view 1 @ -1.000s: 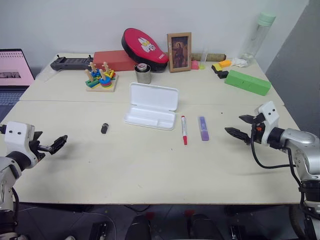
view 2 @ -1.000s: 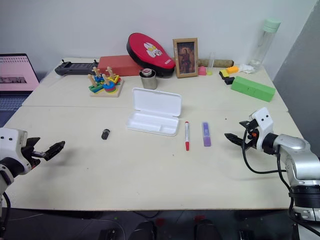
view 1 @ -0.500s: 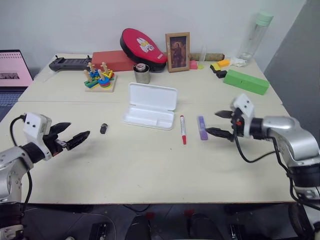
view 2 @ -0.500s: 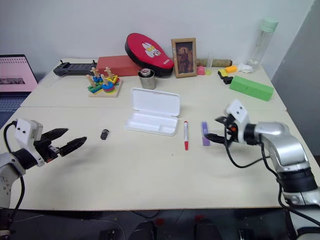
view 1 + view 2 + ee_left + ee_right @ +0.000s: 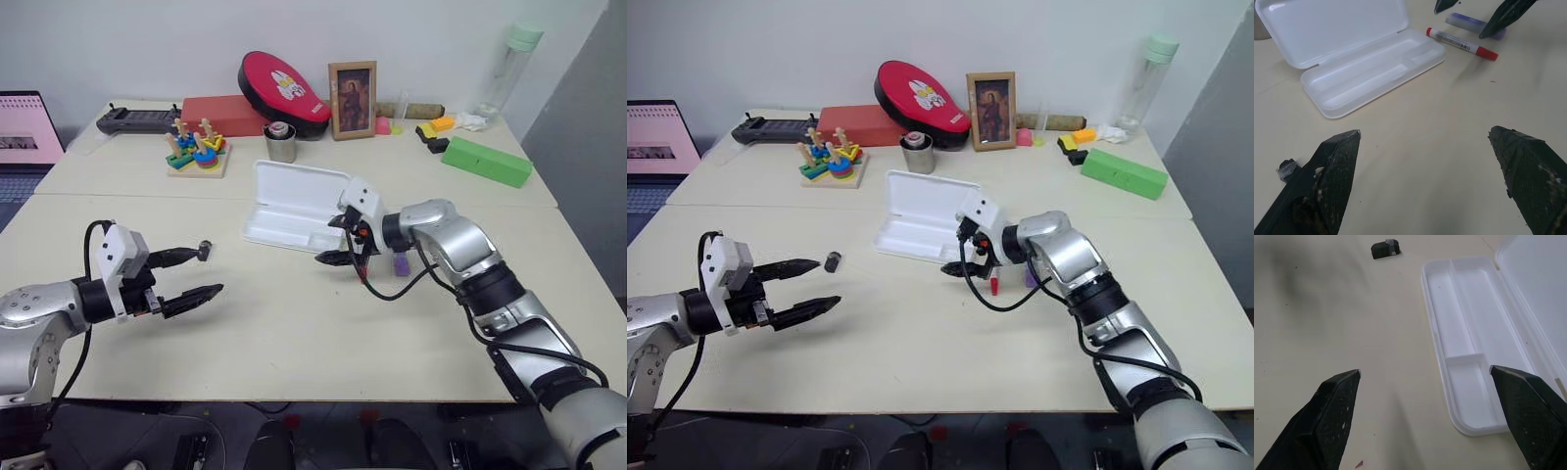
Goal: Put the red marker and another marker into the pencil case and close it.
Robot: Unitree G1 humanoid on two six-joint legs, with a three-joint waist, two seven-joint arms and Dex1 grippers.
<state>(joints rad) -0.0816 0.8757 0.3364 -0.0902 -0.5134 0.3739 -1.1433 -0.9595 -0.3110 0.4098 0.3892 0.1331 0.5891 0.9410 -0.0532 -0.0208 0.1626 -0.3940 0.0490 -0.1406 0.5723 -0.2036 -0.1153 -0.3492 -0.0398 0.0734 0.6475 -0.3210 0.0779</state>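
Broadly, the bench [image 5: 294,333] was two pale cream tabletops butted together under a plain white wall. Along the back edge sat a laptop [image 5: 27,127], a black controller [image 5: 137,119], a wooden stacking toy [image 5: 196,149], a red box [image 5: 223,115] w/ a red oval case [image 5: 284,80] leaning on it, a small tin [image 5: 280,143], a framed picture [image 5: 352,87]; a green block [image 5: 485,161] and a clear bottle [image 5: 502,70] stood near the back right corner. A small black cap [image 5: 833,261] lay left of centre.

Vs. a second ago, both arms had swung inward: the right gripper [image 5: 340,240] came from the bench's right edge to hover just over the red marker, and the left gripper [image 5: 805,284] moved in from the left edge toward centre. Both had jaws spread wide, holding nothing.

The pencil case [image 5: 1361,63], white w/ rounded corners, lay open mid-bench, lid tipped back, compartments empty. The red marker [image 5: 1462,44], slim, white barrel, red cap, lay just right of the case; the purple marker [image 5: 1469,23] lay beside it, further right.
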